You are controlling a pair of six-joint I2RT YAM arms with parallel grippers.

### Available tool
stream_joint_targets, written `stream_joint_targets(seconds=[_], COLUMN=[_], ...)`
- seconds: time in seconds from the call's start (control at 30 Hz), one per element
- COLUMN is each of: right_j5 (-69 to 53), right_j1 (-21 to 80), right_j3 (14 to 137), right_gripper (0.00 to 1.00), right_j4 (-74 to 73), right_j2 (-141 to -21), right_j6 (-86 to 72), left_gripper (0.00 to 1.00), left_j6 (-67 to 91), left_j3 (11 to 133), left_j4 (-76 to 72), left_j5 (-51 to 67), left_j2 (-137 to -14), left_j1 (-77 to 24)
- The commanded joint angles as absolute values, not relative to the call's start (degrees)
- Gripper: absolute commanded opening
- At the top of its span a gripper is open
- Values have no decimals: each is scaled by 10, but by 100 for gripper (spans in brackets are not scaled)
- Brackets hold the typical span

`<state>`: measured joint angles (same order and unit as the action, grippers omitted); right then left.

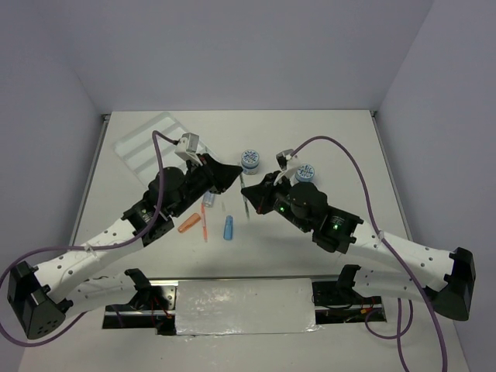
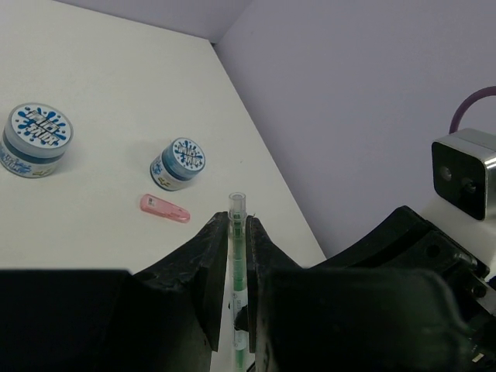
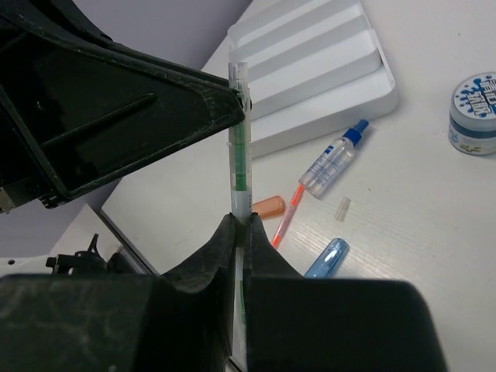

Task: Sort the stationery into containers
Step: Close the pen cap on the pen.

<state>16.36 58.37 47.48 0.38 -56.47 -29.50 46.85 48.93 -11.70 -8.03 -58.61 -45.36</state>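
Note:
A grey-green pen (image 3: 240,147) is held above the table by both grippers. My right gripper (image 3: 240,221) is shut on its lower part. My left gripper (image 2: 236,232) is shut on its other end, with the clear tip sticking out past the fingers. The grippers meet tip to tip at the table's middle, left gripper (image 1: 235,175) and right gripper (image 1: 248,191). The white four-compartment tray (image 1: 149,143) lies at the far left and also shows in the right wrist view (image 3: 310,70). Two blue-white pots (image 1: 249,160) (image 1: 304,172) stand behind the grippers.
Under the grippers lie the blue-capped clear bottle (image 3: 333,159), an orange pen (image 3: 288,213), an orange cap (image 3: 268,207), a blue cap (image 3: 325,258) and a small clear piece (image 3: 342,206). A pink cap (image 2: 164,208) lies near the smaller-looking pot (image 2: 177,163).

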Motion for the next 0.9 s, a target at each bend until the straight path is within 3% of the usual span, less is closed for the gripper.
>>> stream_joint_targets(seconds=[0.0,0.17,0.3,0.47,0.5,0.6,0.7,0.8,0.87], right_j5=[196,178,143,124,125,121,113,102,94], right_j1=[583,582,583,583,583,583,583,583,584], right_j3=[471,475,461,445,444,439,432,431,431], right_gripper=[0,0,0,0,0,0,0,0,0], right_j4=[155,183,210,212,210,212,220,223,223], right_j2=[-549,-557,-547,-541,-541,-539,-534,-529,-526], right_j6=[-268,-252,-232,-220,-221,-222,-224,-224,-223], left_gripper=[25,29,43,68,69,63,45,40,31], left_j6=[472,456,437,404,400,389,381,377,374], left_j3=[470,464,460,469,472,478,486,490,492], left_j4=[-119,-131,-128,-122,-119,-120,-120,-118,-117], left_j5=[-33,-29,-35,-34,-33,-29,-20,-18,-16], left_j2=[-576,-570,-554,-540,-538,-536,-539,-545,-547], left_j1=[-460,-461,-461,-461,-460,-461,-461,-461,-461])
